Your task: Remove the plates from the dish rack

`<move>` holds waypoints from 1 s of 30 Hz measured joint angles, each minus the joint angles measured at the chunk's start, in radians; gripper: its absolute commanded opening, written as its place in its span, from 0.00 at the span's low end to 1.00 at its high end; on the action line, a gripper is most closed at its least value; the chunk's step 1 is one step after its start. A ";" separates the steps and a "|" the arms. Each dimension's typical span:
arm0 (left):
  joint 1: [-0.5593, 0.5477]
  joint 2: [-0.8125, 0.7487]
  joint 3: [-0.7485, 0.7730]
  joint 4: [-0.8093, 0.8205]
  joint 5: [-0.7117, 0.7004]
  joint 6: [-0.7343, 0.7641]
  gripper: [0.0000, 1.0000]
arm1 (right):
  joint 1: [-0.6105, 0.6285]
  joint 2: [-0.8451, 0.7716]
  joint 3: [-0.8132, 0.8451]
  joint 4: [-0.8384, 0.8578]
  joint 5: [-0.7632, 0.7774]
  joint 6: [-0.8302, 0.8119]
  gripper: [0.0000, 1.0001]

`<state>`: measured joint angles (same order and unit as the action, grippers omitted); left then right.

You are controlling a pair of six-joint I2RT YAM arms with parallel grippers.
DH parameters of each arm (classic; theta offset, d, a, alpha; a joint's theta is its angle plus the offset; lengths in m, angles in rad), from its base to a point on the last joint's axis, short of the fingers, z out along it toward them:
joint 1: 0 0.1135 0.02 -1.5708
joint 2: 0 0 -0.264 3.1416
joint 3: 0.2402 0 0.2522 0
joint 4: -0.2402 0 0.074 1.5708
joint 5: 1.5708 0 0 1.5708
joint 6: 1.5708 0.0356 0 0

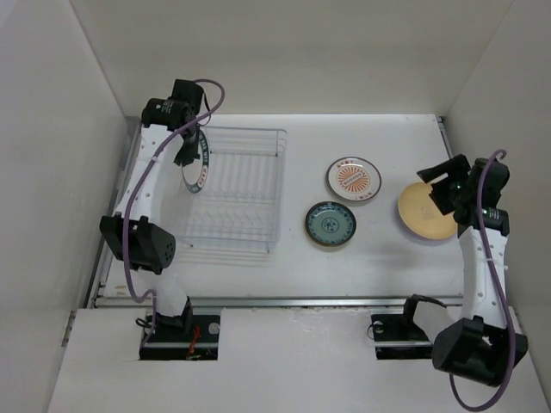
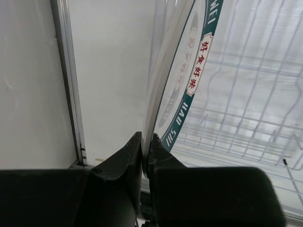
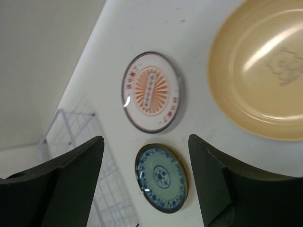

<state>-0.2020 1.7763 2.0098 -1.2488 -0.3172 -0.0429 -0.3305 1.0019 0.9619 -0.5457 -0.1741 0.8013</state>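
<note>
1. Three plates lay flat on the counter (image 1: 387,258) to the right of the dish rack (image 1: 280,194): the orange-red plate (image 1: 353,179), the teal-blue plate (image 1: 331,224) and the tan-yellow plate (image 1: 426,211). One green-rimmed plate (image 1: 198,168) hung on edge above the rack's far-left end.
2. A slip was judged the main risk. Only a narrow strip of rim was pinched, so the green-rimmed plate could pivot between the fingers or drop out now that its weight was lifted.
3. A snag was also judged possible. The plate's lower edge hung above the rack wires, but a tilted or sideways pull could catch it there and drag the light rack across the counter.
4. A knock at set-down was judged possible, since the space beside the rack was partly taken by the three plates.
5. The left hand (image 2: 146,142) was clenched on the green-rimmed plate's rim, one finger on each face, with no gap to be seen between fingers and plate.
6. The right hand (image 3: 144,139) was spread wide and held nothing. It hung by the tan-yellow plate, and no contact with it could be made out.
</note>
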 measured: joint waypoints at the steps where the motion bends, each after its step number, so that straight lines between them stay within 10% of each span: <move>1: 0.000 -0.010 0.018 0.001 0.019 -0.003 0.00 | 0.021 0.000 0.006 0.023 -0.024 -0.018 0.78; 6: -0.006 -0.078 0.062 0.004 0.130 -0.007 0.00 | 0.231 0.017 0.012 0.181 -0.149 -0.100 0.83; 8: -0.006 -0.104 0.071 0.002 0.222 -0.001 0.00 | 0.351 0.063 0.026 0.234 -0.199 -0.132 1.00; 20: -0.013 -0.045 0.118 -0.089 0.980 0.181 0.00 | 0.748 0.461 0.209 0.464 -0.443 -0.263 1.00; 25: -0.012 0.001 0.117 -0.096 1.073 0.216 0.00 | 0.777 0.540 0.219 0.549 -0.512 -0.254 0.90; 28: -0.012 0.023 0.117 -0.096 1.094 0.230 0.00 | 0.778 0.570 0.219 0.619 -0.549 -0.224 0.66; 30: -0.012 0.035 0.117 -0.096 1.104 0.236 0.00 | 0.777 0.583 0.219 0.664 -0.572 -0.198 0.27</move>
<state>-0.2142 1.8118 2.1273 -1.3445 0.7872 0.1932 0.4469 1.5845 1.1812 0.1184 -0.7460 0.6033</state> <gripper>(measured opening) 0.043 0.508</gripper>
